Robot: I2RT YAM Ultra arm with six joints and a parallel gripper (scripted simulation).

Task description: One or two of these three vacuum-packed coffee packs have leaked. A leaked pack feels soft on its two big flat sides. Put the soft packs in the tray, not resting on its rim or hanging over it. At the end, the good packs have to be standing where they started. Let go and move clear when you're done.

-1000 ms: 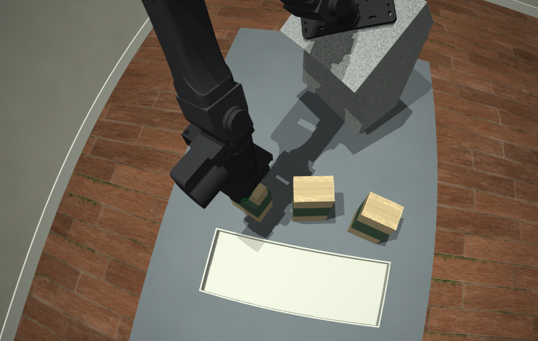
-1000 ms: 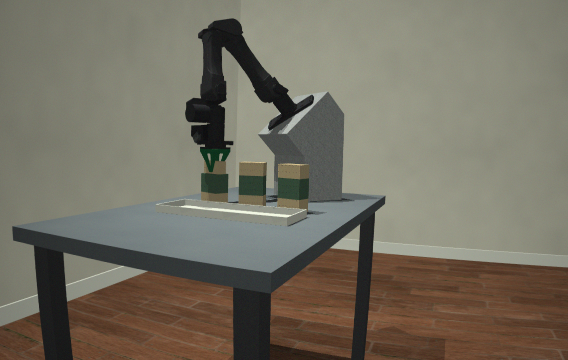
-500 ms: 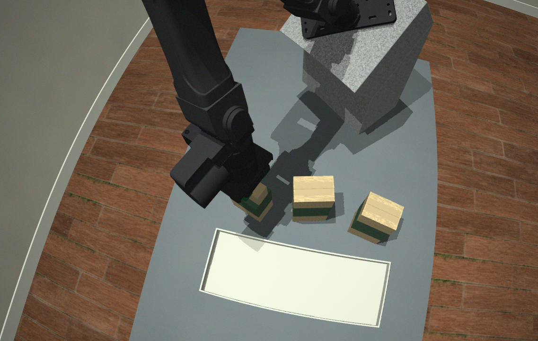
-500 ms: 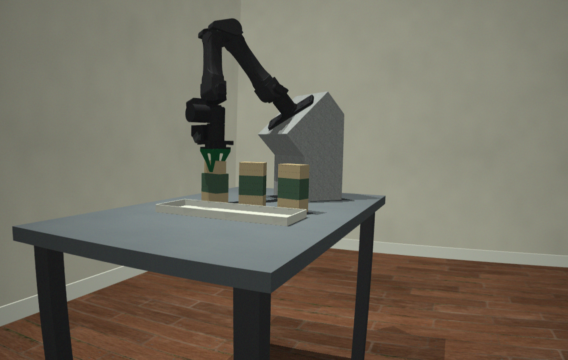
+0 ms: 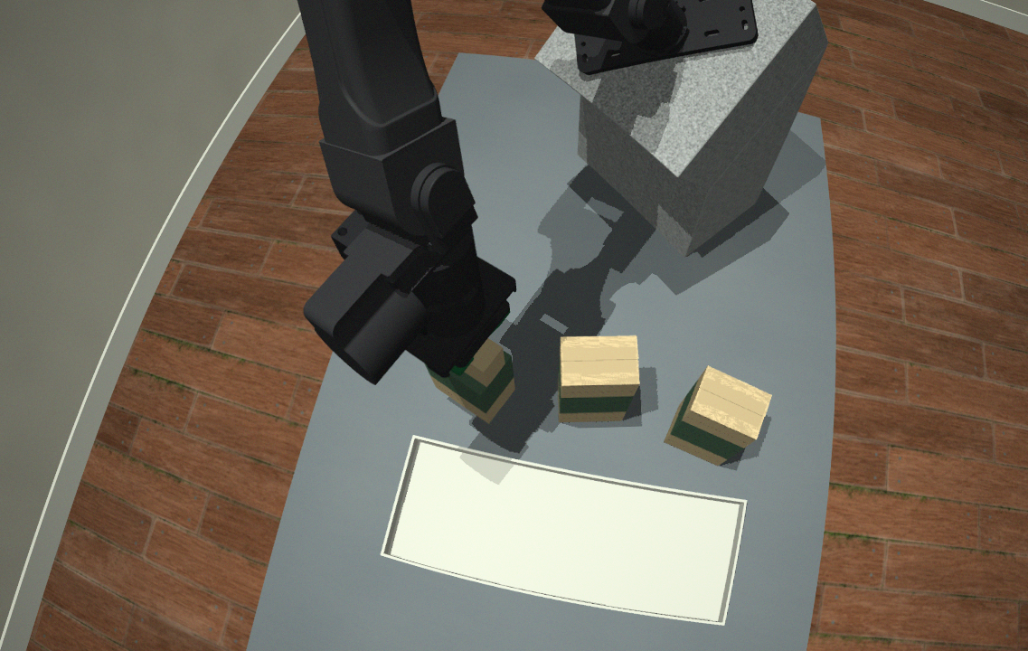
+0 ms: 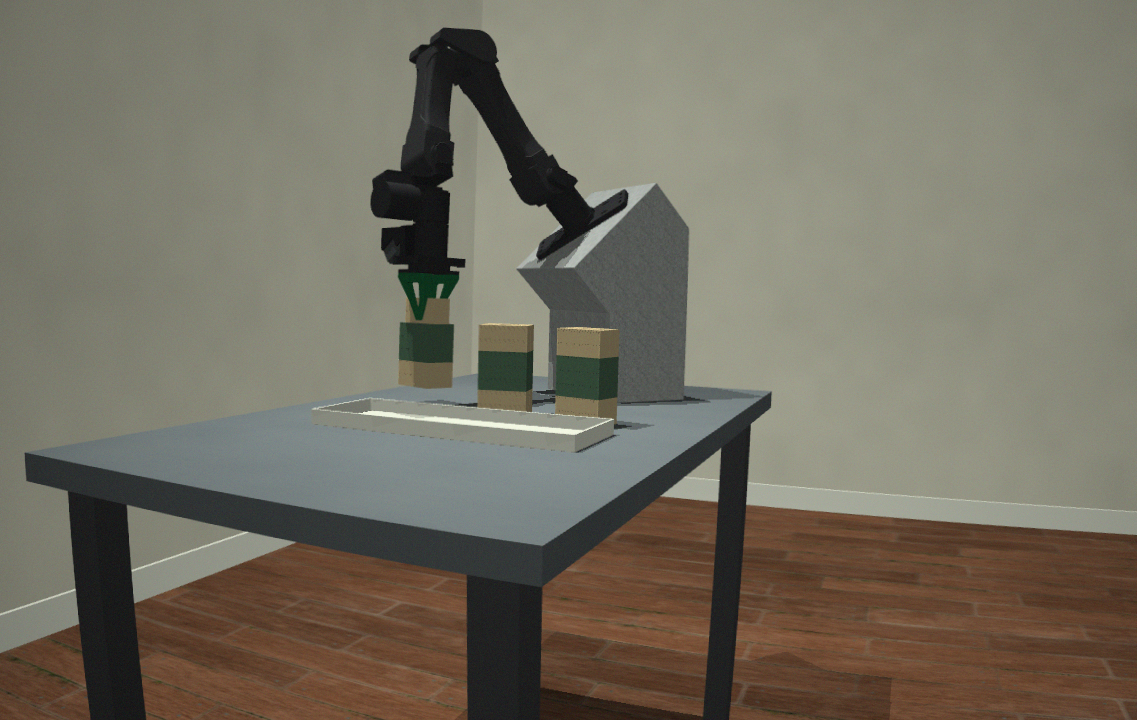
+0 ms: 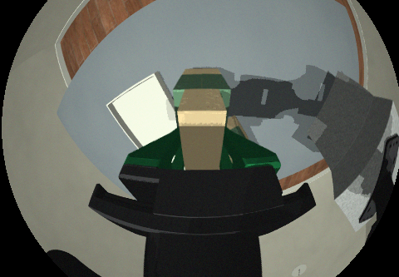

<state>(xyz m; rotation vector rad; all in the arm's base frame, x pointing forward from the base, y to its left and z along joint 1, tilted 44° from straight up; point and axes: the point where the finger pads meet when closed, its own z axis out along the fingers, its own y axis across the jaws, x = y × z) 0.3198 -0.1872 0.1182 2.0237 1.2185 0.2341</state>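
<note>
Three tan coffee packs with a dark green band are in view. My gripper (image 6: 426, 306) with green fingers is shut on the top of the left pack (image 6: 425, 353) and holds it upright above the table, just behind the tray's left end. The pack also shows in the overhead view (image 5: 481, 380) and in the wrist view (image 7: 203, 127), squeezed narrow between the fingers. The middle pack (image 5: 598, 377) and the right pack (image 5: 720, 413) stand on the table behind the white tray (image 5: 566, 530).
A grey granite block (image 5: 695, 113) at the back of the table carries the arm's base. The arm (image 5: 388, 185) reaches over the table's left side. The table edge (image 6: 286, 510) lies in front of the tray.
</note>
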